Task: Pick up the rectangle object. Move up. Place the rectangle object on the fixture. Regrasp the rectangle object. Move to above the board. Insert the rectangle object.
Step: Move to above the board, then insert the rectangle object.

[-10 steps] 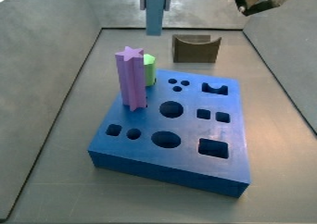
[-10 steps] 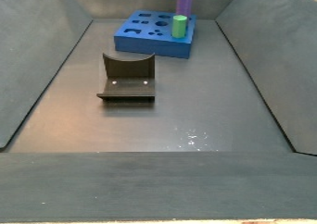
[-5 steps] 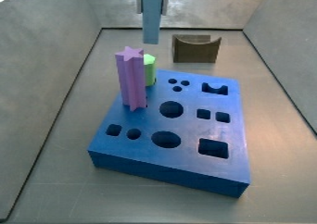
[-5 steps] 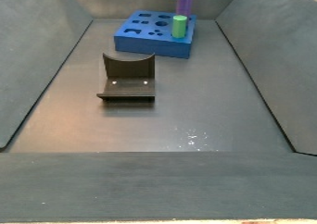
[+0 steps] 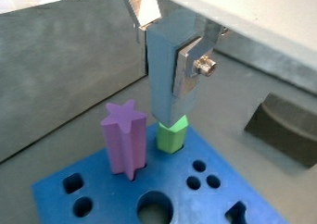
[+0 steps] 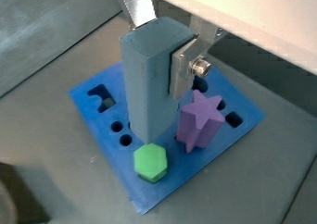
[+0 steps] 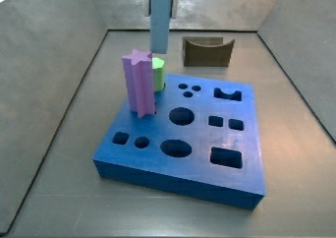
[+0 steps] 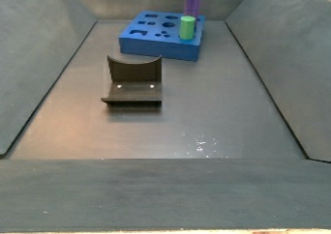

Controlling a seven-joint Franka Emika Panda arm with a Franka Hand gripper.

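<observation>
My gripper (image 5: 168,44) is shut on the rectangle object (image 5: 166,84), a steel-blue bar that hangs upright between the silver fingers in both wrist views (image 6: 148,93). In a side view the bar (image 7: 159,21) comes down from the top edge, with its lower end above the green peg (image 7: 157,73) at the back of the board (image 7: 197,170). The board is bright blue with many cut-out holes. The fixture (image 7: 206,51) stands behind the board, dark and notched, with nothing on it (image 8: 132,81).
A tall purple star post (image 7: 140,83) stands in the board next to the green peg (image 5: 171,135), close beside the bar's lower end (image 6: 198,121). Grey walls slope up around the floor. The board (image 8: 155,46) sits at the far end in a side view.
The bar still hangs above the green peg in the side view. The gripper stays shut on it.
</observation>
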